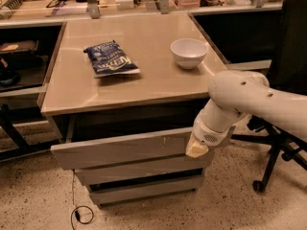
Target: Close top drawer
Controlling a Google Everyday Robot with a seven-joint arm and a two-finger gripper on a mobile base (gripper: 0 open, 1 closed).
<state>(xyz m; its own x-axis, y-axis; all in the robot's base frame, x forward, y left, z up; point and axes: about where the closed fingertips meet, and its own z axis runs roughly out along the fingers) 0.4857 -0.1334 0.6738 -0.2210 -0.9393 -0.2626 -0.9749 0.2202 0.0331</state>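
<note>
The top drawer (120,148) is the widest grey drawer under the beige tabletop (158,83). It stands pulled out a little, its long plain front panel tilted toward me with small white scuffs near its right end. My gripper (195,149) hangs from the white arm (249,99) and rests against the right end of that front panel. Its white body and pale tip show.
A blue snack bag (110,59) and a white bowl (189,52) lie on the tabletop. Two narrower grey drawer fronts (144,178) sit below. A black office chair (283,143) stands at the right. A cable (81,213) lies on the speckled floor.
</note>
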